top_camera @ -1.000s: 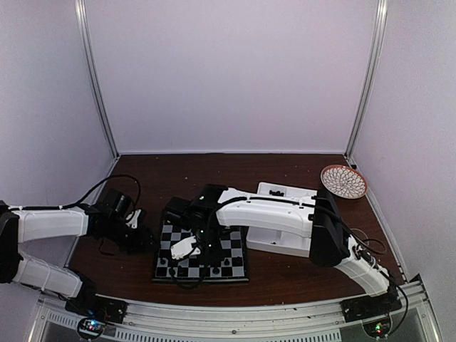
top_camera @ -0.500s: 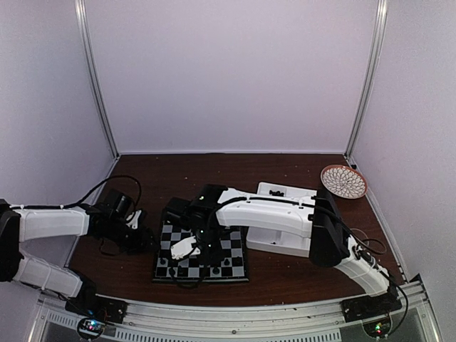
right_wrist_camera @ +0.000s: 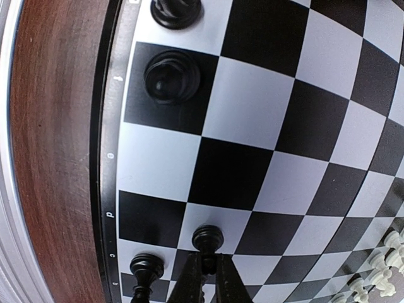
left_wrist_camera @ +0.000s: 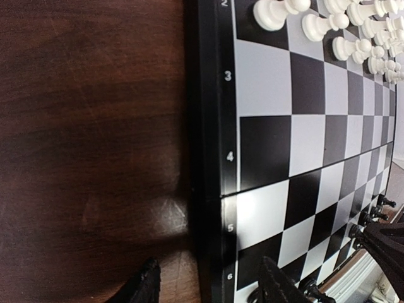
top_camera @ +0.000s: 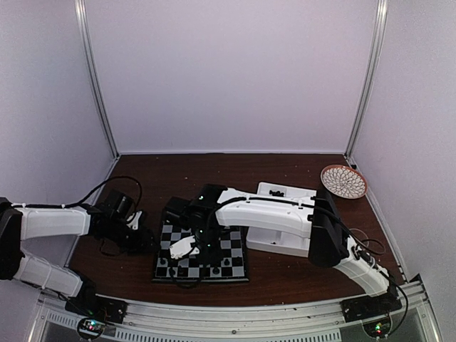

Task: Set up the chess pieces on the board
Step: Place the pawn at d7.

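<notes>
Right gripper [right_wrist_camera: 206, 274] is pinched down narrow on a black pawn [right_wrist_camera: 207, 238], close to the lettered edge of the chessboard [right_wrist_camera: 265, 113]. A second pawn [right_wrist_camera: 146, 268] stands just beside it toward that edge, and two more black pieces [right_wrist_camera: 172, 76] sit further along the same side. Left gripper [left_wrist_camera: 208, 285] is spread wide with nothing in it. It's low over the board's numbered edge, one finger over the wooden table [left_wrist_camera: 88, 126] and the other over the checks. White chessmen [left_wrist_camera: 325, 25] are lined up along one side. From above, the right arm stretches across the board, with a white tray [top_camera: 276, 189] and a patterned plate [top_camera: 343, 182] off to the right.
</notes>
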